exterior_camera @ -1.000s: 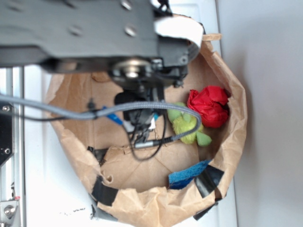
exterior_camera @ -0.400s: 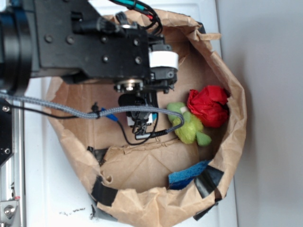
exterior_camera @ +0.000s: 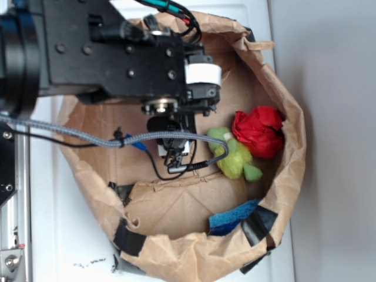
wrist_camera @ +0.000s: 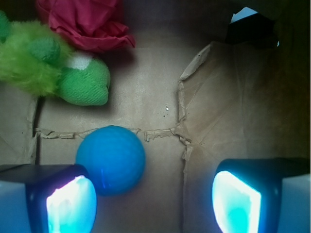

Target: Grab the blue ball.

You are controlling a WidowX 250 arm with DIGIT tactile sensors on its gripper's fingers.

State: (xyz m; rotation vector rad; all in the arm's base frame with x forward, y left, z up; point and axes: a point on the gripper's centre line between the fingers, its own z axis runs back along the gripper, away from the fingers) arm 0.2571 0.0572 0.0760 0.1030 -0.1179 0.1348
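In the wrist view the blue ball (wrist_camera: 111, 159) lies on the brown paper floor, just above and partly against the left finger pad (wrist_camera: 72, 208). My gripper (wrist_camera: 153, 206) is open, its two pads wide apart, with the ball toward the left side of the gap. Nothing is held. In the exterior view the gripper (exterior_camera: 175, 154) hangs inside the paper bag (exterior_camera: 289, 158), and the arm hides the ball there.
A green plush toy (exterior_camera: 235, 155) and a red cloth lump (exterior_camera: 258, 131) lie against the bag's right wall; both also show at the wrist view's top left. A flat dark-blue sponge piece (exterior_camera: 232, 216) rests at the bag's near rim. Grey cable (exterior_camera: 88, 137) crosses the bag.
Over the last second the arm shifted down and left in the exterior view and the wrist turned. Nothing differs between 0.4 s ago and now.
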